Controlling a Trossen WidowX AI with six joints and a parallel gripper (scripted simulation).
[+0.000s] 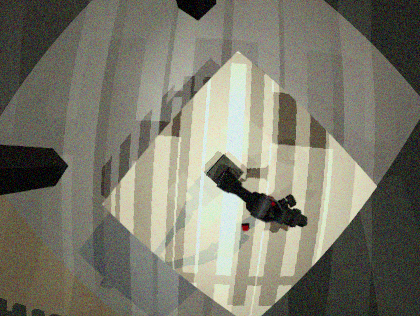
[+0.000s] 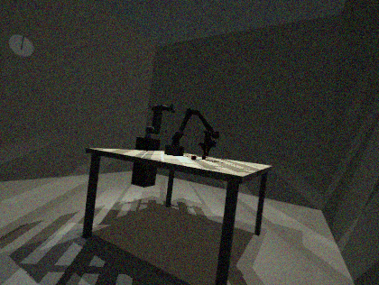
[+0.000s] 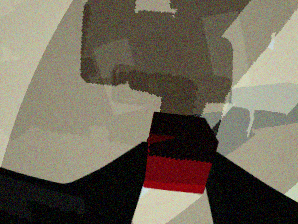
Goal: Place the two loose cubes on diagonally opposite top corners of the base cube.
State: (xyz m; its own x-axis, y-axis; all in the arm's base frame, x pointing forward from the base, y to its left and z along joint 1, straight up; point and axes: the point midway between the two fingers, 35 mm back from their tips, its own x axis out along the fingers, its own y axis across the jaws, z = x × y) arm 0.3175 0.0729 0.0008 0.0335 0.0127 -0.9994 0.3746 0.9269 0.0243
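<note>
A red cube [image 3: 177, 173] sits between the fingertips of my gripper [image 3: 177, 152] [image 2: 204, 155] in the wrist view. Its front face is lit red and its upper face is almost black. My gripper is shut on it and points down close to the table top in the exterior view. I cannot tell whether the cube touches anything beneath it. Another red cube [image 1: 245, 227] [image 2: 193, 157] stands on the table, apart from the gripper. I cannot tell whether it is the base cube or a loose one. A third cube cannot be made out. In the top view the arm hides the gripper.
The table [image 1: 310, 175] [image 2: 253, 168] is crossed by bright stripes and shadows. The arm's base [image 1: 220, 169] [image 2: 174, 150] stands on it, and the arm [image 1: 260, 205] reaches over it. Another dark arm [image 2: 157, 119] stands on a pedestal [image 2: 144, 173] beyond the table.
</note>
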